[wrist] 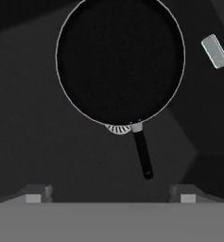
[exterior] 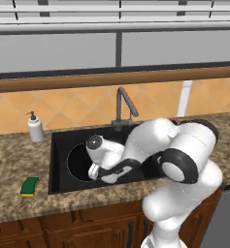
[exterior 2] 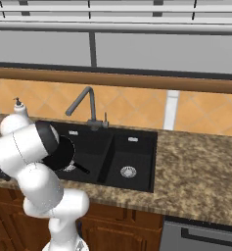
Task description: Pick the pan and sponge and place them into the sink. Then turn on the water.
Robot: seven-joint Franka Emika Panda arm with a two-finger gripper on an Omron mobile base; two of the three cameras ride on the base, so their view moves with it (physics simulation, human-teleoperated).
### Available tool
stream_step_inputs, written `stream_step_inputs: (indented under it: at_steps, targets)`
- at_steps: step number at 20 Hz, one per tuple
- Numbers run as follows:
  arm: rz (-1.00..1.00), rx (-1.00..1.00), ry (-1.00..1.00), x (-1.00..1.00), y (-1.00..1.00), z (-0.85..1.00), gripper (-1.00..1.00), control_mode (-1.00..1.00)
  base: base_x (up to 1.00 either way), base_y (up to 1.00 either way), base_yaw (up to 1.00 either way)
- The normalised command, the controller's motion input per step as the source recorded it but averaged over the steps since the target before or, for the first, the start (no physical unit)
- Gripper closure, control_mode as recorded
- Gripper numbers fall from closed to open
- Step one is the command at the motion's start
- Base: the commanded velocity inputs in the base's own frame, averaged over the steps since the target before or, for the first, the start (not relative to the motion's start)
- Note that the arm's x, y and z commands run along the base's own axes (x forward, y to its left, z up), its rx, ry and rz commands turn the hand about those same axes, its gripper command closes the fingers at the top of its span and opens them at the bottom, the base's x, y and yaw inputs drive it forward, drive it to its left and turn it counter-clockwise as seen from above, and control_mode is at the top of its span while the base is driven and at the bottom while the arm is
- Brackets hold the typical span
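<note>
Pan [wrist: 120,61] flat in sink [exterior: 58,160]; gripper [wrist: 111,193] spread wide above handle, sponge [exterior: 29,186] on counter edge.

The speckled granite counter [exterior: 9,160] carries the black sink [exterior 2: 137,162] — set into it. On the counter lie the sponge [exterior: 29,186] and a white soap bottle [exterior: 35,128].

Hidden and cut-off parts around the sink [exterior: 58,140]

The arm covers the sink's right half and most of the pan [exterior: 77,162] in the left base view. In the hand view the pan overlaps the drain [wrist: 117,128], and its top rim is cropped.
</note>
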Motion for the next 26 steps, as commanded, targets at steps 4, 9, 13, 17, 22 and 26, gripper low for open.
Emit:
stream_step_inputs:
  at_steps: [4,9,13,17,22,26]
  targets:
    - [-0.01,0.16,0.01,-0.14,0.37,1.00,-1.00,-1.00,0.00,0.00,0.00]
    - [-0.29,0.25,0.01,-0.44,0.56,0.80,-1.00,-1.00,0.00,0.00,0.00]
    - [-0.65,0.23,0.00,-0.40,0.55,0.43,-1.00,-1.00,0.00,0.00,0.00]
    - [-0.56,0.35,0.08,-0.35,0.51,0.48,-1.00,-1.00,0.00,0.00,0.00]
    - [-0.27,0.60,0.25,-0.23,0.34,0.74,-1.00,-1.00,0.00,0.00,0.00]
    - [-0.17,0.29,0.04,-0.46,0.62,-0.11,-1.00,-1.00,0.00,0.00,0.00]
